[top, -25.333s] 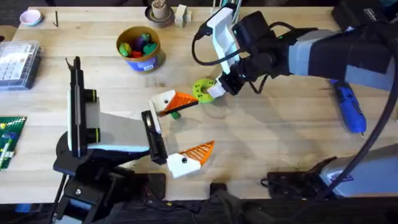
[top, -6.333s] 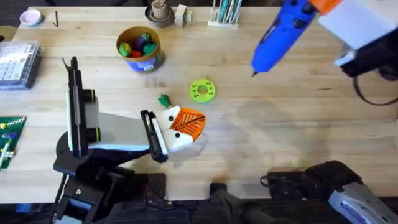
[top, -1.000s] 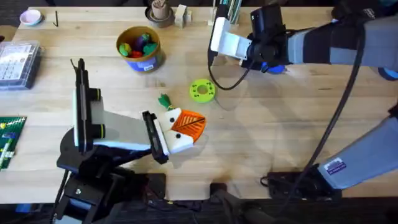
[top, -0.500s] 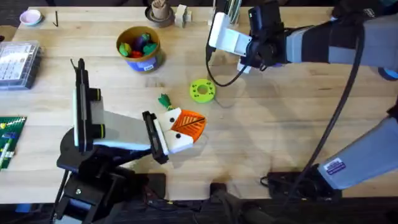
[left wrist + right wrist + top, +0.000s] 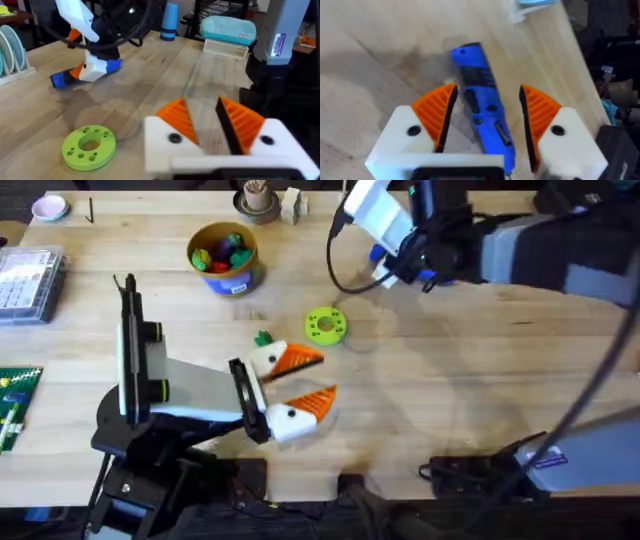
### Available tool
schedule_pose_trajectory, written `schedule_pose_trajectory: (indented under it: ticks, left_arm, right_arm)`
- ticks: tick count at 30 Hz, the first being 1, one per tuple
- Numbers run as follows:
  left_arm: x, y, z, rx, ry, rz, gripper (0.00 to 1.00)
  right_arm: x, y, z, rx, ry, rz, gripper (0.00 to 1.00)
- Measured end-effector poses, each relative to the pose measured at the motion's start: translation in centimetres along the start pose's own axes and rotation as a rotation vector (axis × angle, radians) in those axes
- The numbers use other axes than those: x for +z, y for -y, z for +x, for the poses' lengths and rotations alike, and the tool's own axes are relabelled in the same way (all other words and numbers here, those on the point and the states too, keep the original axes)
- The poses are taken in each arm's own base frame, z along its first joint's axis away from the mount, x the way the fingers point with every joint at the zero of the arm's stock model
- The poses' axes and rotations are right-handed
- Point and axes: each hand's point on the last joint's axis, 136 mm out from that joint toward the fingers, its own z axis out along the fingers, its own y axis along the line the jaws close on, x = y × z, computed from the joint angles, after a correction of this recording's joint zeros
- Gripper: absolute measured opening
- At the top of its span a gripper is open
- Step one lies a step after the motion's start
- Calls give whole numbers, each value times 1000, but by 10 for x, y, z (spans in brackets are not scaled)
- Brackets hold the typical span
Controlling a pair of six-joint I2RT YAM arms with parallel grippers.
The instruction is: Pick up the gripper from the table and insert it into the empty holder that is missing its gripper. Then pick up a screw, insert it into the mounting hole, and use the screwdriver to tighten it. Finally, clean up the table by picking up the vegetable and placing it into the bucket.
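The blue screwdriver (image 5: 480, 95) lies flat on the table (image 5: 450, 380) at the back right. My right gripper (image 5: 487, 115) is open and straddles it, orange pads clear of its sides; the left wrist view shows it as the right gripper (image 5: 90, 70) low over the screwdriver (image 5: 62, 78). Near the table's front my left gripper (image 5: 293, 384) is open and empty, both white fingers carrying orange ribbed pads (image 5: 175, 117). The dark-green vegetable (image 5: 263, 339) lies just behind its far finger. The bucket (image 5: 235, 278) stands at the back left with toys inside. A loose screw and an empty holder are out of view.
A lime-green disc (image 5: 325, 325) lies between the two grippers. A clear parts box (image 5: 28, 280) and green bricks (image 5: 12, 405) sit at the left edge. A brown cup (image 5: 258, 198) and a pink dish (image 5: 48, 207) stand along the back edge.
My left gripper has opened, its orange pads now apart. My right gripper has shifted slightly toward the back edge, and its fingers stand open around the screwdriver lying on the table.
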Motion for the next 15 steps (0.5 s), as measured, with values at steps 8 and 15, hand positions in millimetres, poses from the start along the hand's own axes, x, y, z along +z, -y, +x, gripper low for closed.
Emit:
schedule_pose_trajectory:
  ticks: [8, 15]
  left_arm:
    - [0, 0, 0, 6, 0, 0, 268]
    - [0, 0, 0, 3, 0, 0, 991]
  right_arm:
    - [-61, 32, -35, 190, 168, 29, 778]
    - [-104, 49, -54, 347, 288, 24, 780]
